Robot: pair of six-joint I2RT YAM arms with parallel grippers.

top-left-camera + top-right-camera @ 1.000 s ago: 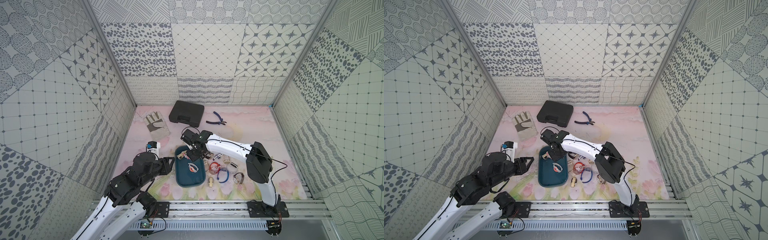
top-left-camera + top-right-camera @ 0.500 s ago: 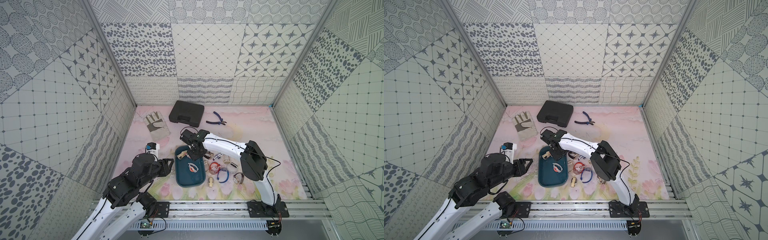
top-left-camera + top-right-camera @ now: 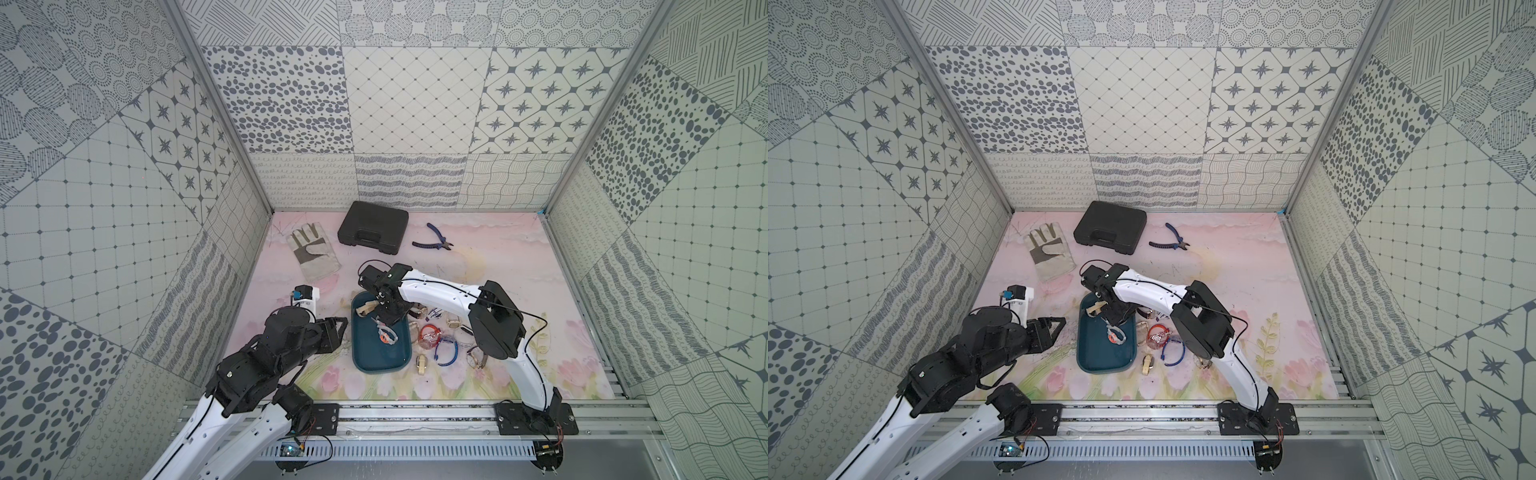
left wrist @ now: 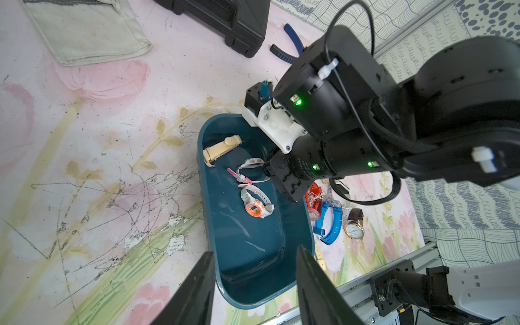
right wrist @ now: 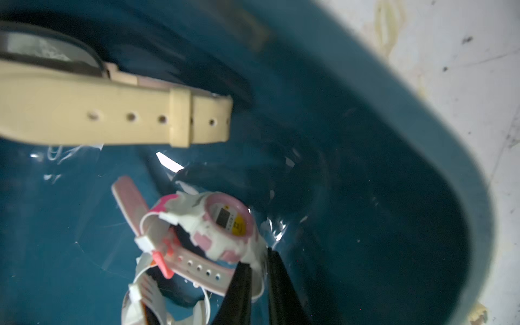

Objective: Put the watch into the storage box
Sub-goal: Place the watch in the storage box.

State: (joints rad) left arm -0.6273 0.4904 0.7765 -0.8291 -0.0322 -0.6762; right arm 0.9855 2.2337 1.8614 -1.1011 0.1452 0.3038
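The pink floral table (image 3: pixel 498 270) carries everything. The storage box (image 3: pixel 376 357) is a shallow dark teal tray lying long-ways near the front edge. From it, a black case (image 3: pixel 372 232) sits at 12 o'clock, well apart. A work glove (image 3: pixel 313 253) lies at 11 o'clock and blue-handled pliers (image 3: pixel 434 241) at 1 o'clock.

The left gripper (image 4: pixel 254 251) hangs just beside the box at 9 o'clock, its jaws standing wide with nothing in them. The right gripper (image 5: pixel 257 260) reaches down into the box's 12 o'clock half. Its fingers stand only a sliver apart, with the strap of the pink watch (image 5: pixel 225 219) between them (whether they pinch it or merely flank it cannot be told). That watch is inside the box's walls, face up, toward the 12 o'clock end.

A beige watch (image 4: pixel 222 147) lies against the wall at the box's 11 o'clock corner. An orange-faced watch (image 4: pixel 254 209) rests near the box's middle. At 3 o'clock from the box, loose on the table, lie a red watch (image 3: pixel 430 334), a blue watch (image 3: pixel 446 351) and a brown-strapped watch (image 4: pixel 354 229).
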